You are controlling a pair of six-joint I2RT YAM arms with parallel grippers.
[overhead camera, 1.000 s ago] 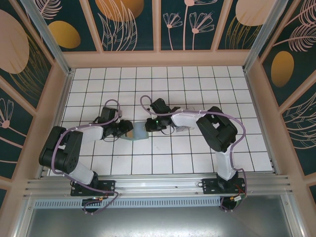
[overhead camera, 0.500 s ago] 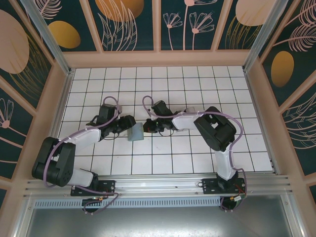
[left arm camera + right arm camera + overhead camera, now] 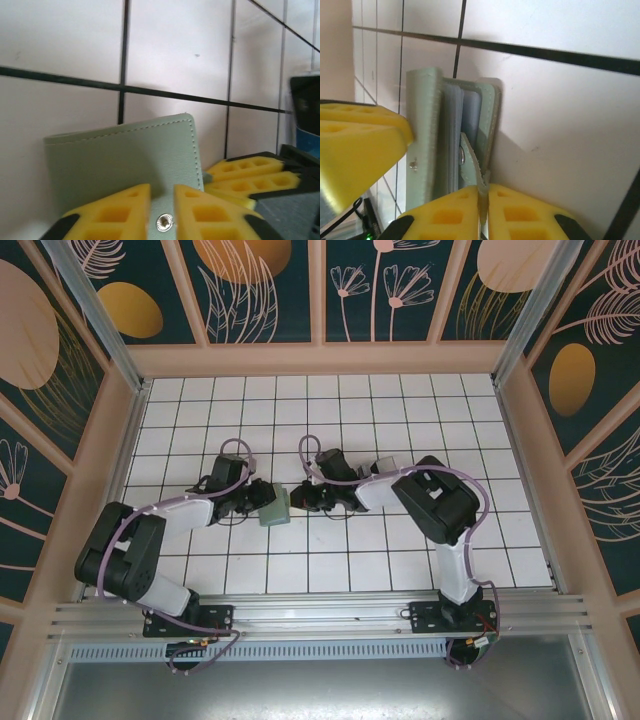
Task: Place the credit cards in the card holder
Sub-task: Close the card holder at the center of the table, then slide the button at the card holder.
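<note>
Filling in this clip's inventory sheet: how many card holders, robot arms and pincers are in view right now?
card holder: 1
arms: 2 (left arm, right arm)
pincers: 2 (left pincer, right pincer)
Total: 5
</note>
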